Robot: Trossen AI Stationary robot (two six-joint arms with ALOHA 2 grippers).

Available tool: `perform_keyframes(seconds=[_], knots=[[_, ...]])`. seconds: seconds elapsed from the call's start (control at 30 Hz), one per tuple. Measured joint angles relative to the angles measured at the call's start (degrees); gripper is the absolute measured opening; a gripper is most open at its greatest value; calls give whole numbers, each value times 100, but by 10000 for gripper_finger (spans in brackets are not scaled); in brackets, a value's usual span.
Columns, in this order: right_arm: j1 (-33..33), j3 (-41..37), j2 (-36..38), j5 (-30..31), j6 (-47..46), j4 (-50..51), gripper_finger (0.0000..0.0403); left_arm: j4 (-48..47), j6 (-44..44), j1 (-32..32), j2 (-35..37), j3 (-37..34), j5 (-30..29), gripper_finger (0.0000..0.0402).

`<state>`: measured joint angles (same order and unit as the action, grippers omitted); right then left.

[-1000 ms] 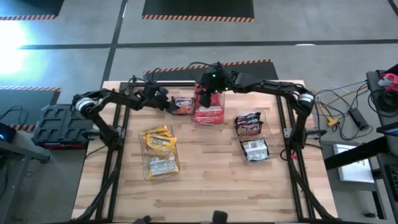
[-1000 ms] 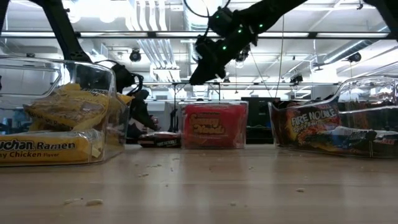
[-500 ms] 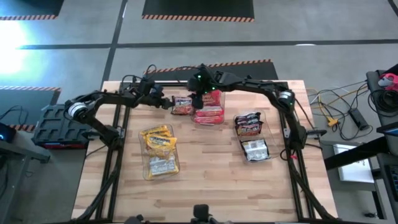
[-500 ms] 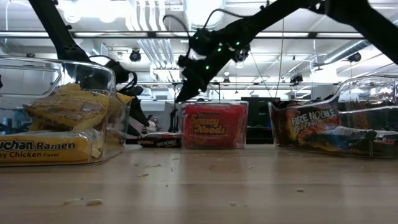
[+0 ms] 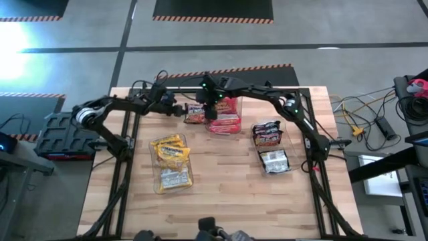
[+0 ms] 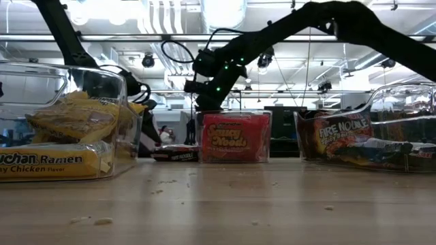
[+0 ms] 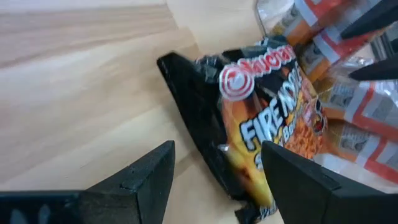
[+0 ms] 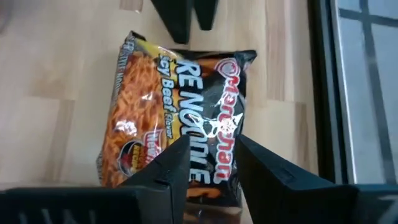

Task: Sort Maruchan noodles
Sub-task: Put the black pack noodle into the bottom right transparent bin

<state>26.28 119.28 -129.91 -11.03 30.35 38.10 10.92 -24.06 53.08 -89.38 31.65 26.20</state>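
Since a moment ago, the right gripper (image 5: 212, 107) has swung away from above the red-packet bin (image 5: 226, 120) and now hangs over a loose Fire Noodle packet (image 5: 195, 114) lying flat on the table (image 5: 227, 194). Its fingers are apart with a narrow gap, and nothing is between them; the packet lies just below them. The left gripper (image 5: 179, 110) sits low on the packet's other side, fingers spread wide, the packet just ahead of them and not held.

Both grippers are crowding one packet. They could bump each other, or one could push the crinkly packet away from the other. The packet also sits close beside the red bin, so a grab could catch the bin wall.

The right arm reaches long across the table, wrist bent down. The left arm stretches in low and level.
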Motion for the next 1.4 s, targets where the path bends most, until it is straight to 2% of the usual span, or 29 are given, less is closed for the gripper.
perform_keyframes(seconds=[0.33, 0.6, 0.73, 0.9, 1.2, 1.4], knots=[[-3, 398, -334, 54, 423, 530, 96, 45, 60, 0, -404, 454, 47, 222], [-15, 372, -332, 66, 706, 878, 83, 27, 78, 2, -942, 879, 750, 222], [-15, 372, -332, 127, 802, 931, 79, -14, 110, 17, -936, 917, 898, 222], [-54, 372, -324, 623, 1044, 1193, 74, -242, 245, 161, -797, 873, 771, 222], [-298, 367, -318, 649, 1694, 1515, 72, -503, 3, 186, -841, 931, 778, 221], [-377, 364, -318, 651, 1777, 1497, 72, -544, -166, 184, -855, 988, 938, 221]])
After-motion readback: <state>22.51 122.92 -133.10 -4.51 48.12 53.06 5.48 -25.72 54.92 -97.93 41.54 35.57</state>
